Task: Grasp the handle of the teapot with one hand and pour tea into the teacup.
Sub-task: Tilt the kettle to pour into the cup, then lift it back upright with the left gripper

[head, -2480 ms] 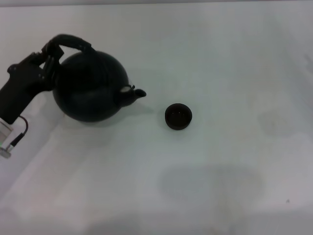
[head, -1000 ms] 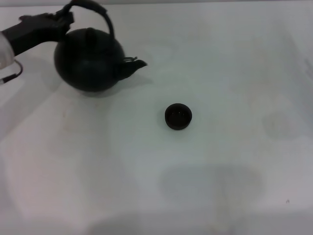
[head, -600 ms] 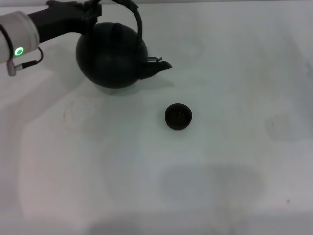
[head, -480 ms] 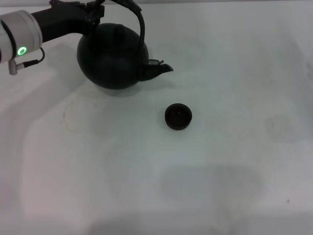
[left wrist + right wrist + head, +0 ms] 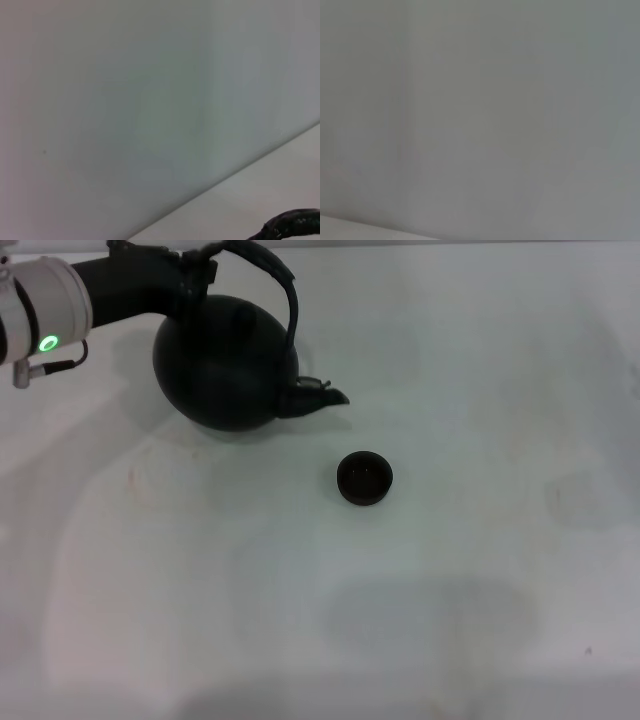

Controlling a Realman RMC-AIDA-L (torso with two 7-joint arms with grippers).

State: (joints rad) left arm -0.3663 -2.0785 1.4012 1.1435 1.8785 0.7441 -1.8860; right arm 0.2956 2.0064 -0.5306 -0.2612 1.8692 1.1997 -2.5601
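Note:
The large dark round teapot (image 5: 225,365) hangs tilted above the white table at the back left, its short spout (image 5: 322,397) angled down toward the right. Its arched handle (image 5: 272,275) curves over the top, and my left gripper (image 5: 195,270) is shut on the handle's left end, the arm reaching in from the left edge. A piece of the dark handle (image 5: 292,225) shows in the left wrist view. The small dark teacup (image 5: 364,478) stands upright on the table, below and to the right of the spout, apart from it. My right gripper is out of view.
The white table (image 5: 450,590) spreads around the cup, with faint grey stains near the front middle. A green light (image 5: 46,343) glows on my left wrist. The right wrist view shows only a plain grey surface.
The left arm has lifted the teapot and carried it right, toward the cup. Over the last half second the pot tipped further, its spout dropping lower.

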